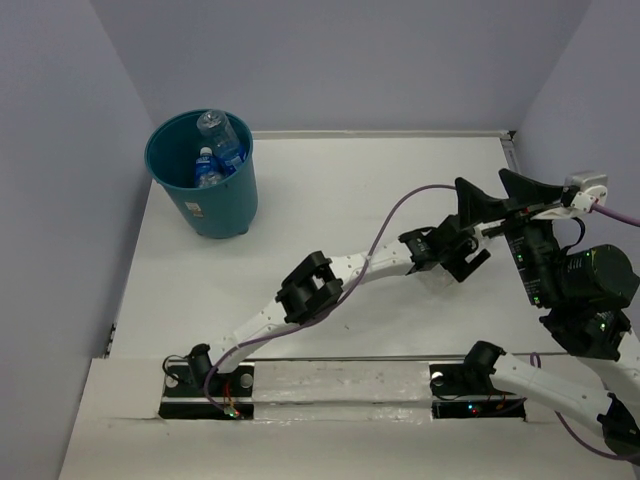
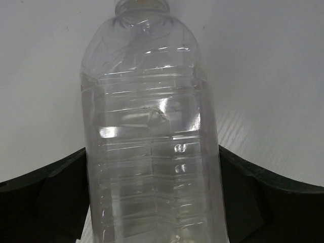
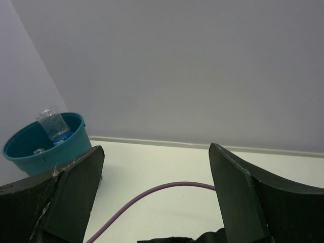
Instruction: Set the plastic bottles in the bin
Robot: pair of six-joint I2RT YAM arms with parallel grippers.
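Clear plastic bottle point(image 2: 152, 101) lies on white table point(image 1: 350, 180), straddled by my left claw point(image 2: 152, 149), jaws at their widest, contact unclear | my right claw point(image 3: 156, 148) raised, spread wide, empty | teal bin point(image 1: 215, 205) well apart, far left, holding other bottles point(image 1: 222, 135)

White arm links point(image 1: 262, 322), black joints point(image 1: 312, 287), purple cables point(image 1: 398, 208), broad black fingers point(image 3: 66, 197).

- The bottle point(image 2: 152, 142) was clear, glossy plastic, ribbed and creased.
- The bin point(image 1: 215, 205) was smooth teal plastic.
- The worktop point(image 1: 380, 190) looked matt white.
- The right hand point(image 3: 156, 149) was matt black, scuffed pale at one edge.
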